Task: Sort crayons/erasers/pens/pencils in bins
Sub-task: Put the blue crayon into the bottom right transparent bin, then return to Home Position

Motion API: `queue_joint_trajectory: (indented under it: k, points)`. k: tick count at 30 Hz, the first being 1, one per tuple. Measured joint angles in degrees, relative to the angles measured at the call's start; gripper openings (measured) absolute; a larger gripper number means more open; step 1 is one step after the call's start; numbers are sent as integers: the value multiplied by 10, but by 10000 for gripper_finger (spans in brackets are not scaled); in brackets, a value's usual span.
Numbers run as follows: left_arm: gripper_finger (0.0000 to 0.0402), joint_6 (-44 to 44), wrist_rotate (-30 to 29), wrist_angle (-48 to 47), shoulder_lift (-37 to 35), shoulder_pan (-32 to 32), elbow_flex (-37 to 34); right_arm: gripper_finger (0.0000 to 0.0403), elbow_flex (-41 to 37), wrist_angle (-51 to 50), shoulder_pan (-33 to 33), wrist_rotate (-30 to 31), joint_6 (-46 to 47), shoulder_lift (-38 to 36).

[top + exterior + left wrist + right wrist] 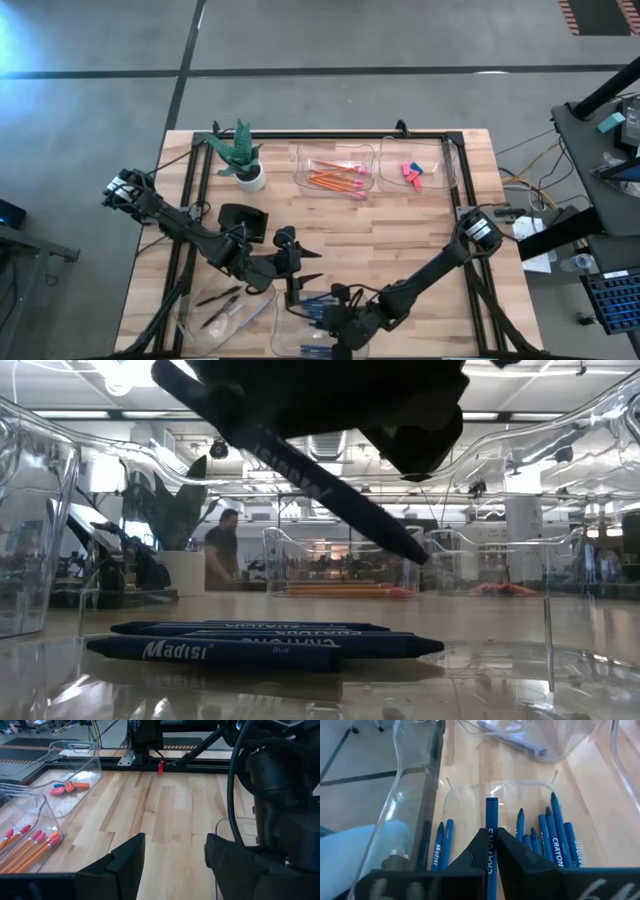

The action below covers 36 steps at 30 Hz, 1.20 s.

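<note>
Four bins (335,165) on wood table (400,240) — person (222,555) beyond.

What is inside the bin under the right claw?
The bin holds several dark-blue crayons lying on its floor. The right claw is shut on another crayon above them. The claw covers the right part of the floor, so any crayons there are hidden.

A large open lab or workshop hall: a bare grey concrete floor (300,40) with hazard-striped tape (597,15) at two o'clock surrounds the wooden desk (400,250). Equipment and loose cables (535,190) crowd three o'clock. Beyond stand ceiling strip lights (560,415) and a person (220,550).
</note>
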Motion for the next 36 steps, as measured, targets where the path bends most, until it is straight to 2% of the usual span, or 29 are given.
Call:
queue_joint_trajectory:
  k: [9, 23, 30, 36]
  points:
    - [198, 0, 0, 0, 0, 0, 0, 15, 0, -3, -1, -3, 9, -1]
    - [198, 1, 0, 0, 0, 0, -1, 99, -1, -18, -1, -11, 14, -15]
    - [198, 39, 0, -18, -12, -4, -1, 108, 0, -120, -1, -67, -114, -100]
    - [198, 41, -14, -100, -83, -4, 0, 100, -1, -229, -5, -68, -172, -154]
